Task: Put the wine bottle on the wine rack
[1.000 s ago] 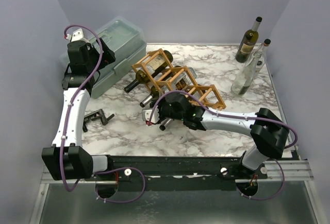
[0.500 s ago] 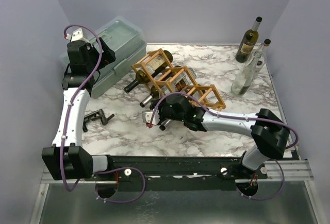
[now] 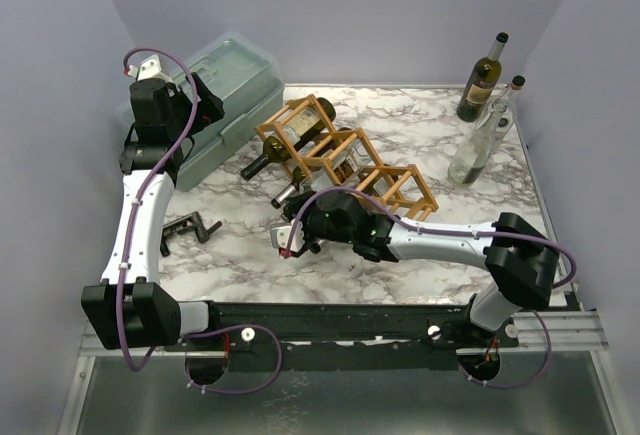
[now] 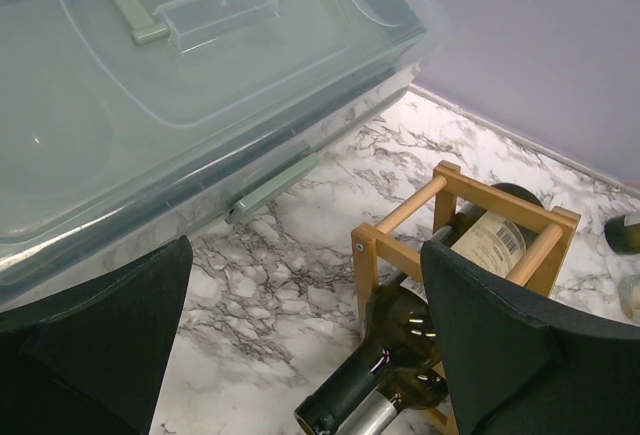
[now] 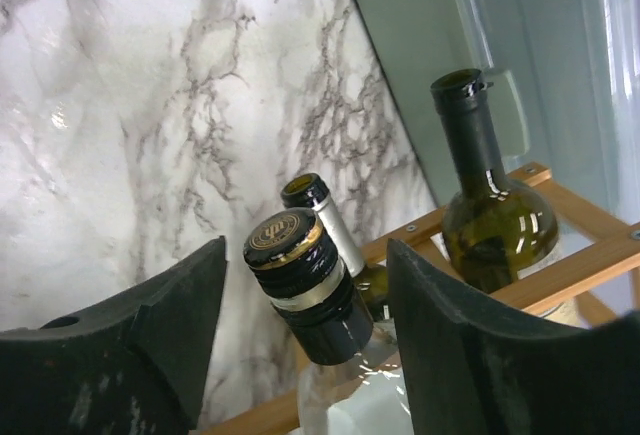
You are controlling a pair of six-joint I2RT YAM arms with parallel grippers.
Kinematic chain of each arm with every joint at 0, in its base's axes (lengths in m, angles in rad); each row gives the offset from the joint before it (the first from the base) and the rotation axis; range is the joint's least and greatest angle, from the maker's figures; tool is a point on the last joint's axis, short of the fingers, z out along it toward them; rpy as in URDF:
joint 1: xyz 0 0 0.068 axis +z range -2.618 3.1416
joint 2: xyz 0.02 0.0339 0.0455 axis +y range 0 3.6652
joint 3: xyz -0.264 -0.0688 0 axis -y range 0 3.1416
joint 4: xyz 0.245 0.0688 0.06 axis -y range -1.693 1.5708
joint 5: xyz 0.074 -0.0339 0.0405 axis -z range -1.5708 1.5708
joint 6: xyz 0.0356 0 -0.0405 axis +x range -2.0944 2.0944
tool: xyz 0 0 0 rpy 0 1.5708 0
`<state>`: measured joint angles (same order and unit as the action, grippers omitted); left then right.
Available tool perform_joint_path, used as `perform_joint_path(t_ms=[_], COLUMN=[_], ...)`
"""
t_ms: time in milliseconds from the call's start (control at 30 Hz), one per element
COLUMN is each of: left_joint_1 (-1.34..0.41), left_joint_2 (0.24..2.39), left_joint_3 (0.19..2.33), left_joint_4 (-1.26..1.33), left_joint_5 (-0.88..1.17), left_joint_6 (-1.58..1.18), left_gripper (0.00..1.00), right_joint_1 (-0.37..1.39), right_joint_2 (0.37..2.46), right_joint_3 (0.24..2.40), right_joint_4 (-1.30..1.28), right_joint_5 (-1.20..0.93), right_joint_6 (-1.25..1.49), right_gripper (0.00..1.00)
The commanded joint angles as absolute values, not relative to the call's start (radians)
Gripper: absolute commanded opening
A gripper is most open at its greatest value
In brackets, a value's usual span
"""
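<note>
Right pincer (image 5: 307, 245) sits around the neck of the wine bottle (image 5: 312, 305), fingers parted, with a clear gap on each side of the gold-ringed cap. It grips nothing. The bottle lies on its side in the wine rack (image 4: 505, 195), in the cell next to two filled ones, neck poking out towards the arms. Beside it are a pale-necked bottle (image 5: 318, 200) and, in the end cell, a dark green one (image 4: 400, 355).

Left pincer (image 4: 305, 250) hangs wide open and empty above the bench (image 3: 250, 255), between the plastic toolbox (image 3: 215, 95) and the rack's end. Two more bottles stand upright at the far right corner, one dark (image 3: 483, 77) and one clear (image 3: 480, 140), well apart from the rack.

My read is that the placing looks done for this bottle and the step in hand is letting go and backing off. To do it well:
- Keep the fingers wide enough to pass the cap, which is the fattest part here.
- Draw straight back along the neck's line, not sideways. A sideways brush could roll the bottle or shove the light lattice.
- Lift only once the fingertips are past the cap.
- Watch the neighbour's cap just behind this one — easy to clip on the way out.

From the wrist view I cannot tell how deep the bottle's body sits in its cell.
</note>
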<state>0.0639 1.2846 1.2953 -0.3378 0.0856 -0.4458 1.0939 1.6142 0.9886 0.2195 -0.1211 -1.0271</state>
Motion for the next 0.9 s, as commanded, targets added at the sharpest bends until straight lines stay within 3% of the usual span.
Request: perform_joint_path(t_ms=[0, 100, 167, 467, 867], left_joint_1=[0.07, 0.07, 0.071, 0.071, 0.068], left_joint_2=[1.29, 1.292, 1.287, 1.282, 1.282], left_joint_3=[1.29, 1.292, 1.29, 1.29, 1.291], left_joint_4=[-0.322, -0.322, -0.322, -0.322, -0.32], left_joint_5=[0.101, 0.107, 0.102, 0.094, 0.114], left_joint_6=[-0.45, -0.451, -0.451, -0.448, -0.455], left_gripper=[0.98, 0.98, 0.98, 0.98, 0.98], right_joint_1=[1.105, 1.104, 1.112, 1.127, 1.126], right_joint_2=[1.635, 1.603, 1.58, 1.343, 1.081], right_joint_3=[0.957, 0.932, 0.935, 0.971, 0.931], right_joint_4=[0.287, 0.326, 0.313, 0.236, 0.549], right_joint_5=[-0.077, -0.091, -0.084, -0.102, 0.214], right_joint_6=[-0.974, -0.95, -0.948, -0.764, -0.675], right_gripper=[0.73, 0.85, 0.99, 1.0, 1.0])
